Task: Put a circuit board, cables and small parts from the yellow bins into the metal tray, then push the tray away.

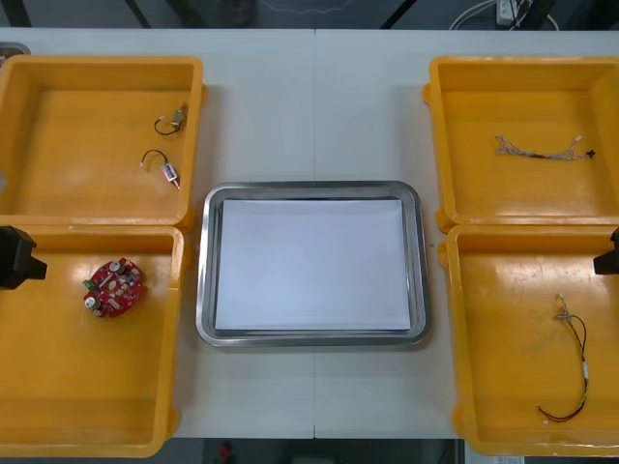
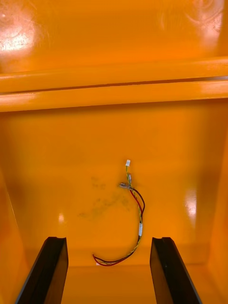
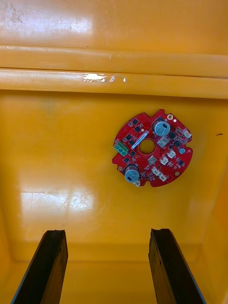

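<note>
Left pincer [image 3: 107,232], released, hangs short of the red circuit board [image 3: 152,148] — centre over it, then descend; right pincer [image 2: 108,239] hovers released above the red and yellow cable [image 2: 140,229].

Both grippers spread wide, one at each side.
The left gripper [image 3: 108,232] shows as a dark block at the front view's left edge, and the right gripper [image 2: 109,240] sits at its right edge, level with it. Each gripper's black fingers [image 3: 50,266] stand well apart with nothing between them.
</note>
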Controlling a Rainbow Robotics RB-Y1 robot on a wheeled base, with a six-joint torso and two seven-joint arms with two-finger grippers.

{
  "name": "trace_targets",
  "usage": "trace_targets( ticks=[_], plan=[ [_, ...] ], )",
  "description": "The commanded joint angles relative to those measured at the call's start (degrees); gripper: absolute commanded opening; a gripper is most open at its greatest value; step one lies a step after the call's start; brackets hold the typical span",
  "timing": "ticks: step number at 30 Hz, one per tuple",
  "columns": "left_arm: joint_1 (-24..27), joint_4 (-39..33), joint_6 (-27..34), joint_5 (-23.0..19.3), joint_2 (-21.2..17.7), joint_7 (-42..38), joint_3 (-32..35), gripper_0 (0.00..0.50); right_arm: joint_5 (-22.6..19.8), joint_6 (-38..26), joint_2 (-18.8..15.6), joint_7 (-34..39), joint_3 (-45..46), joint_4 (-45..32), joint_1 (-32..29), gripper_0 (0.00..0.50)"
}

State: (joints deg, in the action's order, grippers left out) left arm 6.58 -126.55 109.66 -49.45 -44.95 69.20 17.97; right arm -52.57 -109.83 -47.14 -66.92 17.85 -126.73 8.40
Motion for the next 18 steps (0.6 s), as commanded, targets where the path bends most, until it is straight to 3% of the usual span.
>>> trace_targets(
  ticks=[1,18],
  plan=[
    [-1.0,-1.6,0.3,-0.4,-2.3,0.7,1.5,0.500,-0.4,-0.2,-1.4,1.8,1.8,-0.4,0.1,0.500],
    [-1.0,-1.6,0.3,-0.4,-2.3,0.7,1.5,0.500,-0.4,-0.2,-1.4,1.8,1.8,-0.4,0.1,0.500]
  ],
)
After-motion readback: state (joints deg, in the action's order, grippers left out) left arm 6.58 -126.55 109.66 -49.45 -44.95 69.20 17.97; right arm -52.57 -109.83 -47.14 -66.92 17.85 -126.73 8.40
